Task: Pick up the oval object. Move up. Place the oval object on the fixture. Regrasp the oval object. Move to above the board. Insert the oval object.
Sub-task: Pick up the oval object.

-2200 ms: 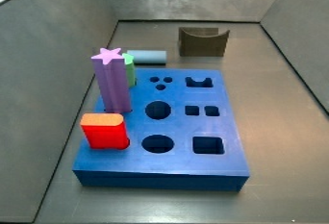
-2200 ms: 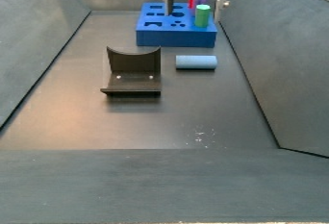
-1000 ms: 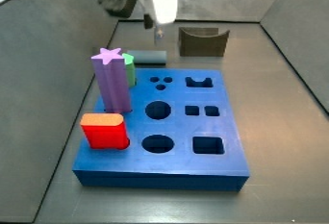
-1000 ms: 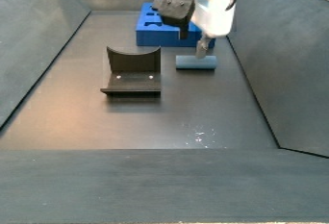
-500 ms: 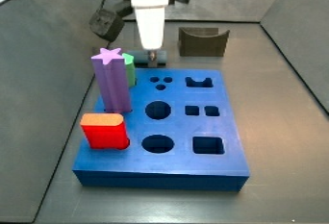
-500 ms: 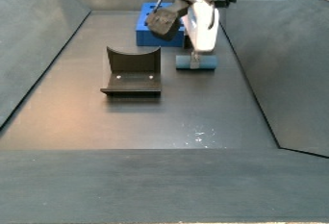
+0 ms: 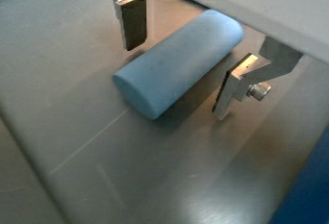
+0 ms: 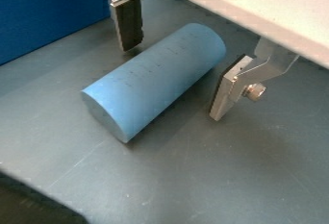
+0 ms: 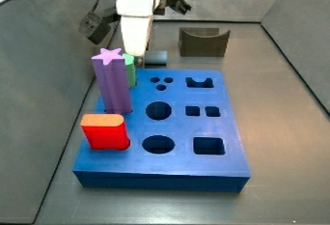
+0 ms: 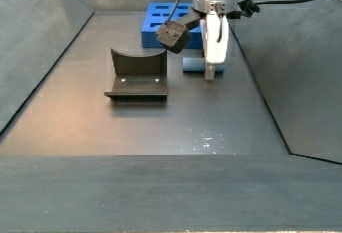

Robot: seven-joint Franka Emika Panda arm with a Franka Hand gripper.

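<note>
Near the desk's far edge, the open gripper [image 8: 180, 60] straddles the peg [image 8: 157, 78], fingers apart from it; the peg lies flat, smooth, blue-grey.

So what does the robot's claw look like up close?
The claw has two flat silver metal fingers with dark pads, one fixed by a small screw. In a side view, the hand above it is a white block, with a black cable looping behind.

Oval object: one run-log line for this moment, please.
phase: pick | gripper: open, straddling oval object | oval object: lying on floor, ungrasped | fixture: empty
</note>
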